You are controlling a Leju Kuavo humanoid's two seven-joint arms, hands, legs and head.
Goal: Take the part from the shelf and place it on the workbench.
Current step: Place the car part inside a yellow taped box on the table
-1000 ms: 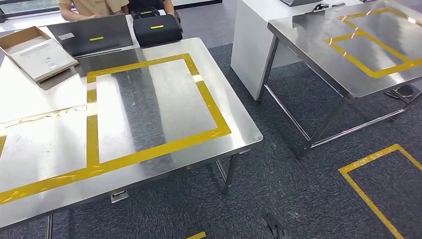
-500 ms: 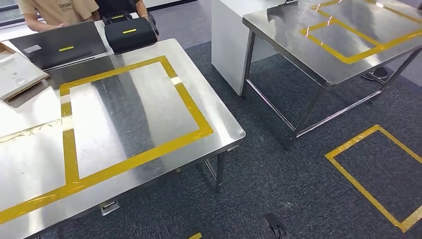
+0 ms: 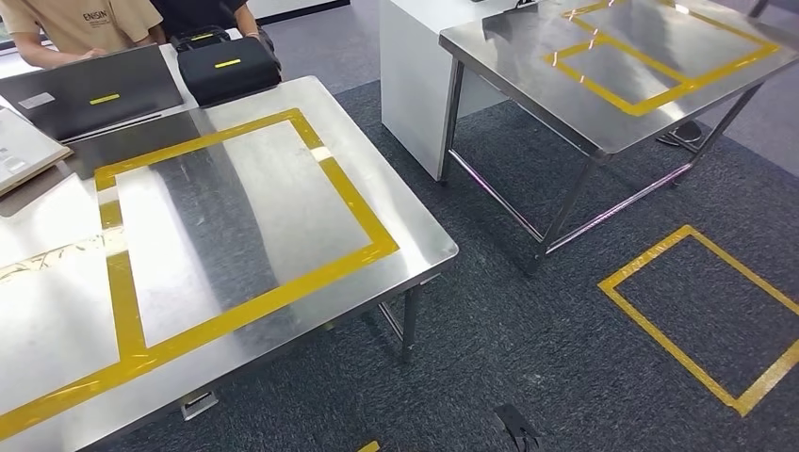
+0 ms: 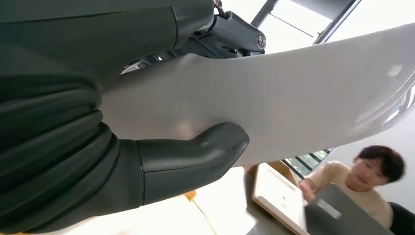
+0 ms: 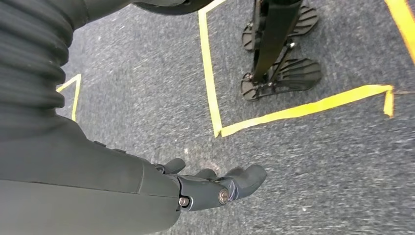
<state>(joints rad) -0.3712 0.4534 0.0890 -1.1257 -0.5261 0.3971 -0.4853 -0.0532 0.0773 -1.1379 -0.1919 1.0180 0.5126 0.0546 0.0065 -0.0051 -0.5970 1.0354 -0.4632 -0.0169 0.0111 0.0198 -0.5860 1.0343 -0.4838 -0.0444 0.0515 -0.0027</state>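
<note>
in the left wrist view we see the left robot hand (image 4: pixel 161 166) grasping the part (image 4: pixel 274 98), a broad, smooth pale grey panel: the thick thumb (image 4: pixel 195 159) presses one face and the darker fingers (image 4: pixel 230 34) lie against the opposite face. the part is therefore off any tabletop and carried in this hand. beyond it we see a person (image 4: pixel 364 178) seated at a laptop (image 4: pixel 342 215).

in the right wrist view the right robot hand (image 5: pixel 215 186) hangs over the dark carpet (image 5: pixel 318 161), released, fingers loosely extended and grasping nothing. yellow floor tape (image 5: pixel 293 111) runs near it.

in the head view we see a steel tabletop (image 3: pixel 415 221) marked with a yellow tape rectangle (image 3: pixel 353 202). a black case (image 3: pixel 226 66) sits at its far edge. a second steel tabletop (image 3: pixel 528 66) stands well apart.
</note>
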